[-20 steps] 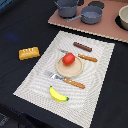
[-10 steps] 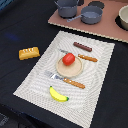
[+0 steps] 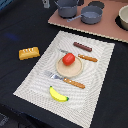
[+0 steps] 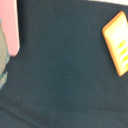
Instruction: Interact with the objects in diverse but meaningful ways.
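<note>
- While the gripper is sitting out of frame (its state I cannot tell), the loaf is lying off the mat.
- Blurring wrist footage is risking a misjudged descent onto the loaf.

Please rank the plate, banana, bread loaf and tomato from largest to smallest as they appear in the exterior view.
1. Plate, clearly largest.
2. Banana and bread loaf: they look about alike, and the banana lies nearer the picture's bottom edge, so I will not rank them.
3. Tomato, smallest.
</note>
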Robot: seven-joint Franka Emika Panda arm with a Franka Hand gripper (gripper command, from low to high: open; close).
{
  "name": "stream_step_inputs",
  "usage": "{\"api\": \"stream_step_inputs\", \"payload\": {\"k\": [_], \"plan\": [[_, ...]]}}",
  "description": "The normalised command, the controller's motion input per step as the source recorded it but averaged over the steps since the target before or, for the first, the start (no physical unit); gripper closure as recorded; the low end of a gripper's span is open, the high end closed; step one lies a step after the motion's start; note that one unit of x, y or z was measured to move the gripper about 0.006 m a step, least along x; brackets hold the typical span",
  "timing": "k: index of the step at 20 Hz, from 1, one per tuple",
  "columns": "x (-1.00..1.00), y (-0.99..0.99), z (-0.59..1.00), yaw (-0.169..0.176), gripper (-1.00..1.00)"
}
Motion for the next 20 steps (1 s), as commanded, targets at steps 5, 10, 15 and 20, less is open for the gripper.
{"api": "stream_step_inputs", "payload": {"k": [5,10,15,20], "plan": [[1.0,-0.43,0.0,0.0,-1.0],[0.99,-0.43,0.0,0.0,-1.0],[0.83,-0.53,-0.09,0.008,-1.0],[0.59,-0.52,-0.17,0.027,-1.0]]}}
